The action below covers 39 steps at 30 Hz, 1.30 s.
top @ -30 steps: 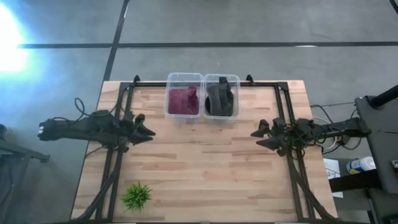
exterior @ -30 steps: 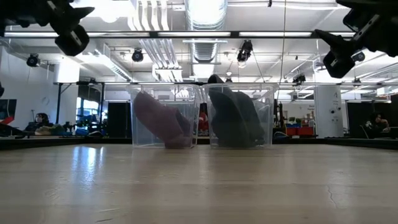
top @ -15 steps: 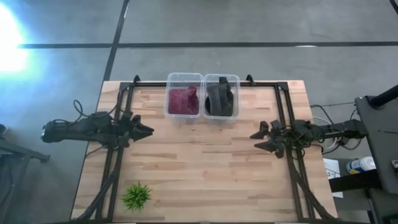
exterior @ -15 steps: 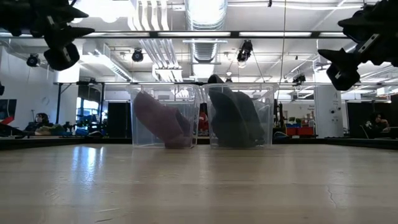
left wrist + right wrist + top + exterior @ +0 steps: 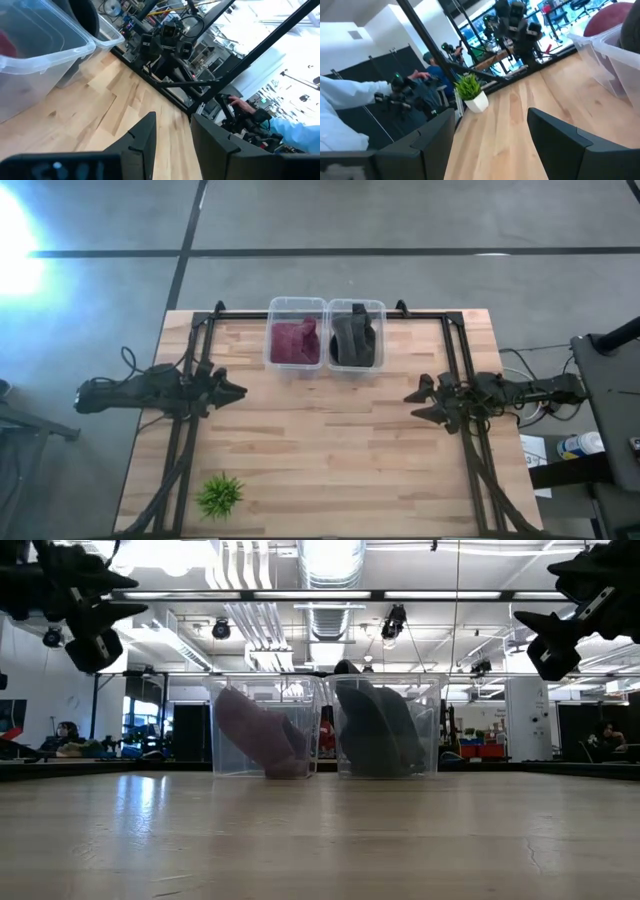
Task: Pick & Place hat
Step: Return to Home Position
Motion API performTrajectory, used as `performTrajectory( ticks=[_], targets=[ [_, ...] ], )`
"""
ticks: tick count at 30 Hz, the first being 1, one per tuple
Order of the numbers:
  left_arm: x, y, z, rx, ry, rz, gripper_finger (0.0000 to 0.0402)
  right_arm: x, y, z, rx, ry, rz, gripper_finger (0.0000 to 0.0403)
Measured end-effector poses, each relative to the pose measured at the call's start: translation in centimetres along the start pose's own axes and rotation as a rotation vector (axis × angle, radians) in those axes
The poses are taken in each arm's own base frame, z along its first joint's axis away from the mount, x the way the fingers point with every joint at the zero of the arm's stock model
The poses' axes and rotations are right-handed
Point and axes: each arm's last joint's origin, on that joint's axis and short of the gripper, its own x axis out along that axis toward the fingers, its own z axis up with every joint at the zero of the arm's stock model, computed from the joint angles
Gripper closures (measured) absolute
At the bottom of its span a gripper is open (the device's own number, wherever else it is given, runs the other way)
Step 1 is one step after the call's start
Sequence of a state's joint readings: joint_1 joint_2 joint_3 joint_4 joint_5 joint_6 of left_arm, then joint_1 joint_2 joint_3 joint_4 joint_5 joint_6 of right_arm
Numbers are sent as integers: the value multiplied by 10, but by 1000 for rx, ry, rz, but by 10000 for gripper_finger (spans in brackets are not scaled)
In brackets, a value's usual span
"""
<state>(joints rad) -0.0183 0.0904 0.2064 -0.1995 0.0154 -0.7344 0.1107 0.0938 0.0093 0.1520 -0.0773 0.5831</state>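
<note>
Two clear bins stand side by side at the table's far edge. The left bin (image 5: 296,302) holds a maroon hat (image 5: 294,340) (image 5: 255,730); the right bin (image 5: 356,303) holds a dark grey hat (image 5: 353,338) (image 5: 378,725). Each hat leans against its bin's wall. My left gripper (image 5: 235,391) (image 5: 92,635) (image 5: 174,117) hovers open over the table's left side, above the wood. My right gripper (image 5: 415,400) (image 5: 548,640) (image 5: 491,112) hovers open over the right side. Both are empty and point toward the table's middle.
A small green potted plant (image 5: 219,495) (image 5: 470,90) stands near the table's near left corner. A black frame (image 5: 330,313) runs around the tabletop. Bare wood (image 5: 320,440) lies between the two grippers. People show beyond the table's sides (image 5: 295,135) (image 5: 350,100).
My left gripper has sunk lower and drawn back a little toward the table's left edge. My right gripper has dipped slightly. Both stay open, and the hats and bins have not moved.
</note>
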Motion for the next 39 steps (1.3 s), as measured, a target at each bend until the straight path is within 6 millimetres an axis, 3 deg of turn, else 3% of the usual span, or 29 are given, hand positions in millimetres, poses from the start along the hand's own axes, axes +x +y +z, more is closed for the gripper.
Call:
performTrajectory(
  ticks=[8, 25, 39],
  targets=[
    [4, 23, -26, -1, 24, 24, 285, -4, 1, 3, -4, -42, 16, 156],
    [6, 24, -26, 1, -11, 3, 285, -7, -3, 8, -13, -96, -26, 156],
    [11, 26, -28, 2, -91, -69, 285, -11, -17, 18, -31, -196, -185, 156]
  ],
)
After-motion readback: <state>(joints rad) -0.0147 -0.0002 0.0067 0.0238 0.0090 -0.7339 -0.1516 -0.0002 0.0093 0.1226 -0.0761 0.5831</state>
